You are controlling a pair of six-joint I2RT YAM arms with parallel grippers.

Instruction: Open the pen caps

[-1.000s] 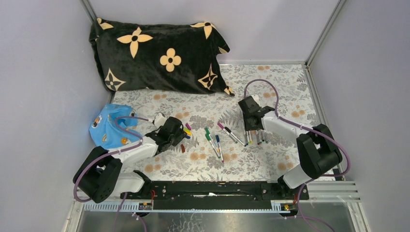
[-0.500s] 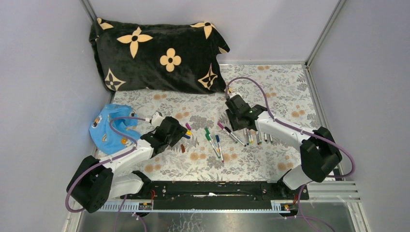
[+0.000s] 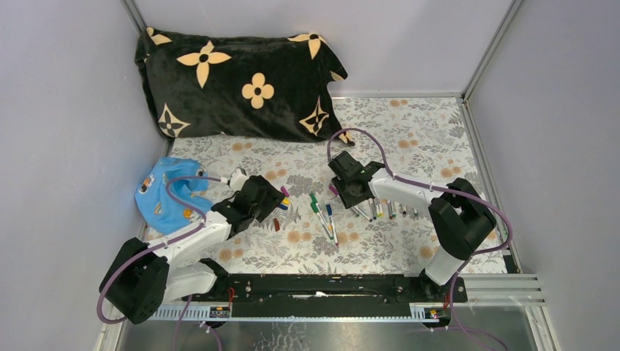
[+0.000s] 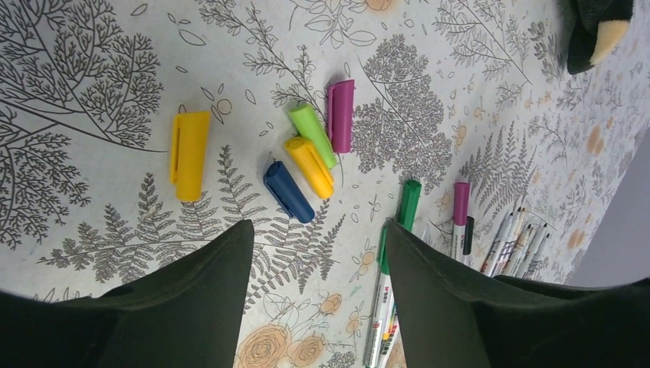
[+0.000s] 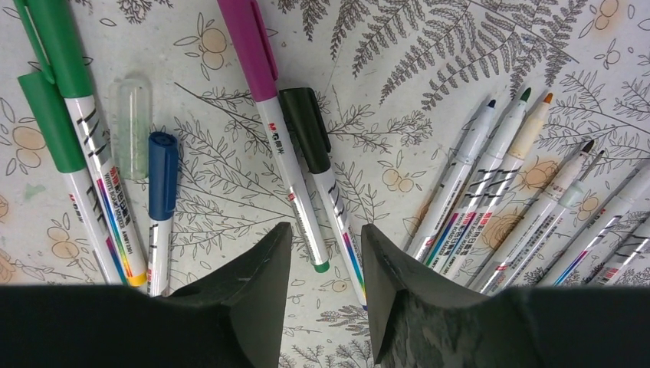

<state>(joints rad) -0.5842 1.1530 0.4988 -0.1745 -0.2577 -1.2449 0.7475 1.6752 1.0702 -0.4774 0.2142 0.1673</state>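
Capped: purple-capped pen [image 5: 272, 115] and black-capped pen [image 5: 318, 161] lie side by side on the table [image 5: 429, 46], with the right end effector [image 5: 326, 230] over them, fingers apart, gripping nothing. Uncapped pens [image 5: 498, 192] fan out just beside that pair. Five loose caps [image 4: 310, 166] cluster ahead of the left end effector [image 4: 318, 230], which is also spread and empty.

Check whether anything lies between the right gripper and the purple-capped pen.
Nothing visible does. The right gripper is open over the purple-capped pen, its barrel end at the gap between the fingers. The black-capped pen lies close beside and might be caught too.
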